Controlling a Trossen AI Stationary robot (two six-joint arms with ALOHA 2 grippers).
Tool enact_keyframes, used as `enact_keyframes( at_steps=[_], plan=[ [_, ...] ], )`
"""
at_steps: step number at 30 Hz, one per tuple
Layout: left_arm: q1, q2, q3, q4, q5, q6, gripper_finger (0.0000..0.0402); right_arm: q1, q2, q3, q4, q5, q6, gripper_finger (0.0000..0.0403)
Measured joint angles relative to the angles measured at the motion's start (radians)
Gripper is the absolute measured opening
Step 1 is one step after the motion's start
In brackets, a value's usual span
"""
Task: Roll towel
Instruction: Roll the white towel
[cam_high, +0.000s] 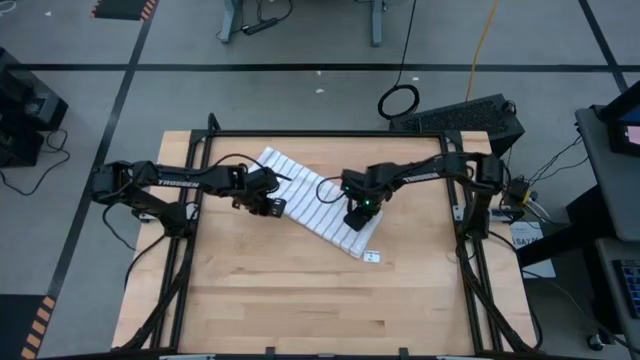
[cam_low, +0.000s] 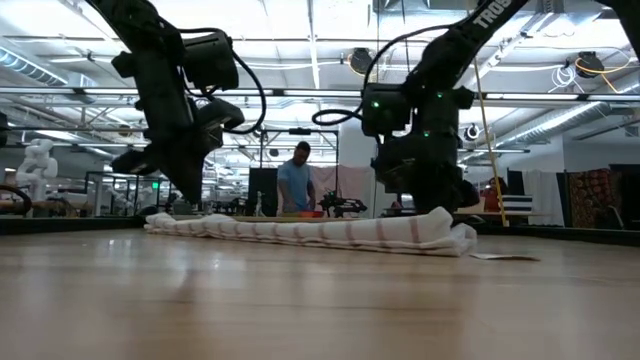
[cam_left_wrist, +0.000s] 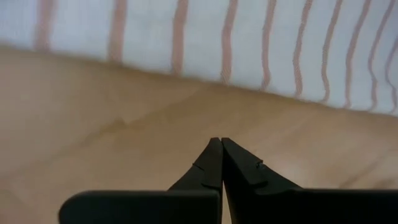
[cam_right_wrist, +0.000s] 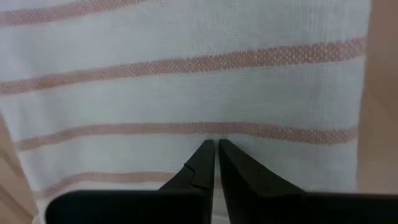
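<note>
The towel (cam_high: 315, 205) lies diagonally between both closed, empty grippers: left (cam_high: 268, 205) beside its edge, right (cam_high: 357, 218) above it.

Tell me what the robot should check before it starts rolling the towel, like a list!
1. Towel lying flat on the table: ok, folded into a strip.
2. Left gripper empty: ok, shut, over bare wood beside the towel's edge.
3. Right gripper empty: ok, shut, above the cloth.
4. Fingers open to grab: not ok, both shut.
5. Small tag out of the way: cannot tell.
</note>
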Motion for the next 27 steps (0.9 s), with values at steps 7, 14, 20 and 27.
enact_keyframes(
  at_steps=[7, 14, 20, 27],
  plan=[
    [-0.044, 0.0, 0.0, 0.0, 0.018, -0.155, 0.0006, 0.027, -0.005, -0.067, 0.083, -0.004, 0.017, 0.0018],
    [-0.065, 0.0, 0.003, -0.001, 0.023, -0.177, 0.0006, 0.042, -0.004, -0.069, 0.088, -0.006, 0.014, 0.0018],
    [-0.065, 0.0, 0.063, 0.003, 0.023, -0.068, 0.0006, 0.056, -0.015, -0.073, 0.107, 0.009, 0.066, 0.0018],
    [-0.054, 0.0, 0.075, -0.013, 0.034, 0.098, 0.0006, 0.085, -0.015, -0.073, 0.125, 0.036, 0.197, 0.0018]
  ],
)
